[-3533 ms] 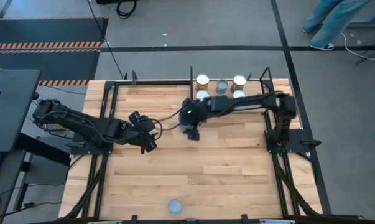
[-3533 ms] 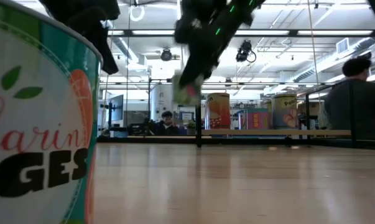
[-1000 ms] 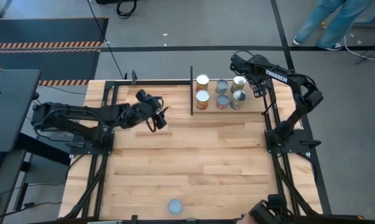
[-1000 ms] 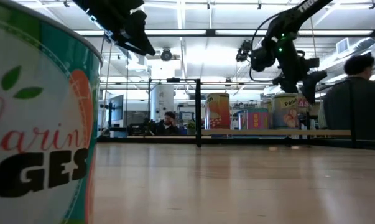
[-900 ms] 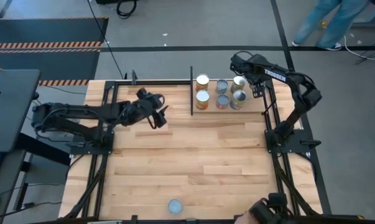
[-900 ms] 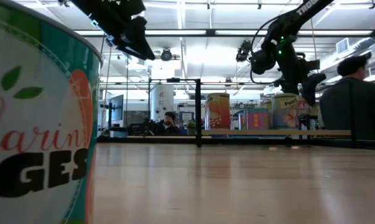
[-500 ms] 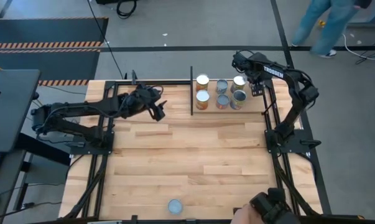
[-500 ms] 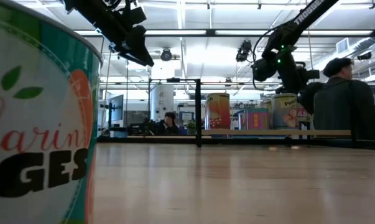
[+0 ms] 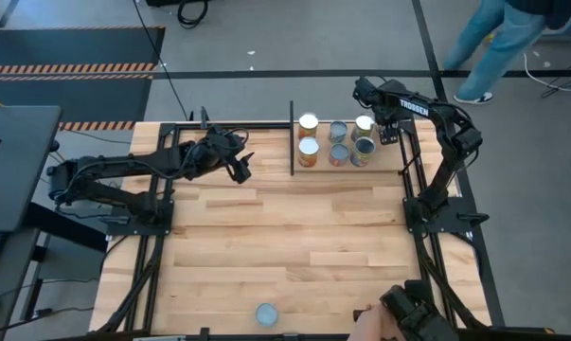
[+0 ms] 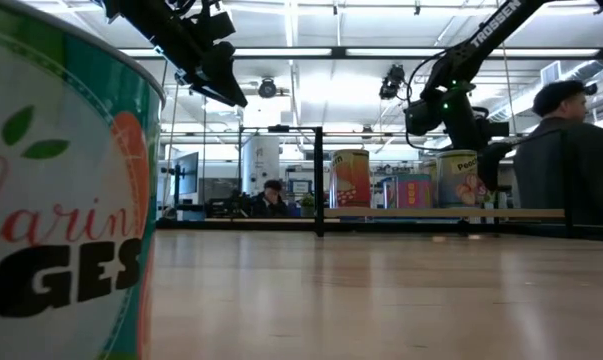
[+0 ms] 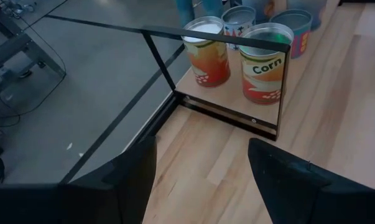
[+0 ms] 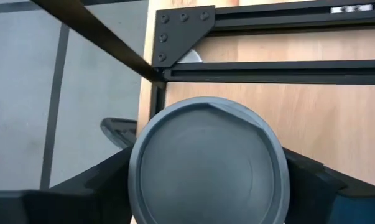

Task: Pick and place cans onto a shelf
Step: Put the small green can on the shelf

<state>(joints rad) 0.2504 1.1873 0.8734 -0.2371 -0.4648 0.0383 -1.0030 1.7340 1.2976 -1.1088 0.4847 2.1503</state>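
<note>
Six cans stand in two rows inside the black-railed shelf (image 9: pixel 292 142) at the table's far edge. They include a corn can (image 11: pixel 263 70) and a grey-topped peach can (image 9: pixel 364 146). My right gripper (image 9: pixel 384 133) points down over the back right can, open, with a finger on either side of it. My left gripper (image 9: pixel 240 170) hangs open and empty, left of the shelf and above the table (image 10: pixel 226 85). One more can (image 9: pixel 266 314) stands at the table's near edge and looms large in the low view (image 10: pixel 61 200). My right gripper comes from above with one finger (image 12: pixel 112 183) on each side of the back right can's wall, just below its rim (image 12: pixel 137 186). The rim hides the gap, so I cannot tell whether the fingers touch it. The can stands upright on the shelf board.
A person's hand (image 9: pixel 399 317) reaches in at the table's near right corner. Another person walks on the floor beyond the far right corner (image 9: pixel 493 38). Black frame rails run along the table's left and right edges. The shelf's upright post (image 10: pixel 319 180) stands at its left end.
My left gripper has gone up and toward the far edge, nearer the shelf's left end. My right gripper has moved from mid-table to the far right cans and tipped further down around the back right can, which has not moved. A hand has come in at the near right corner.
</note>
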